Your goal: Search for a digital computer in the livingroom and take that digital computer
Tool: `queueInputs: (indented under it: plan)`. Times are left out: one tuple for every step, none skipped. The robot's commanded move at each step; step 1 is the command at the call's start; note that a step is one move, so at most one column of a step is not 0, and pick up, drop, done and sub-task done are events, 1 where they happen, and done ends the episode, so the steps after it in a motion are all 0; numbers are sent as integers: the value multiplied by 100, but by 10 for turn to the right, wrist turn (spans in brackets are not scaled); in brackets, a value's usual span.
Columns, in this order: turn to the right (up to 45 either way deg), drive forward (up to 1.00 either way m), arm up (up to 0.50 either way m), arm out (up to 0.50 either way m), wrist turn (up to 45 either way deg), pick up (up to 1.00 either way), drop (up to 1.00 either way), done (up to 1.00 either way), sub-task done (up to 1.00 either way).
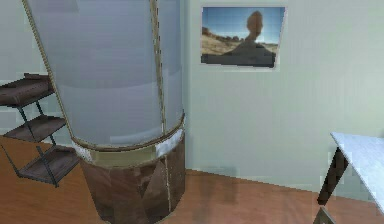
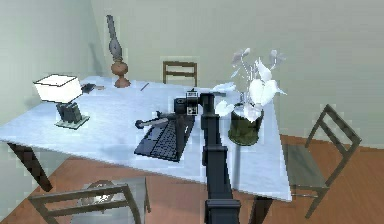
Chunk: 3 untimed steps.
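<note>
A dark laptop (image 2: 162, 143) lies flat on the white tabletop (image 2: 60, 140) in the arm side view, near the table's front edge. My arm (image 2: 214, 170) rises from the bottom edge and reaches over the table. The gripper (image 2: 145, 123) stands at its far end, just above the laptop's far side in the picture. Tabletop and laptop lie behind the fingers, so I cannot tell whether the gripper holds anything.
On the table stand a white box lamp (image 2: 58, 92), a tall dark oil lamp (image 2: 117, 55) and a potted plant (image 2: 246, 120). Chairs (image 2: 322, 150) ring the table. Ahead are a tall rounded cabinet (image 1: 135, 185), a dark shelf rack (image 1: 35, 125), a wall picture (image 1: 243, 37) and a white table corner (image 1: 365, 158).
</note>
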Motion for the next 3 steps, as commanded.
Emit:
queueInputs:
  plan:
    - [0,0,0,0,330,0,0,0,0]
    - [0,0,0,0,0,100,0,0,0]
    - [0,0,10,0,0,0,0,0,0]
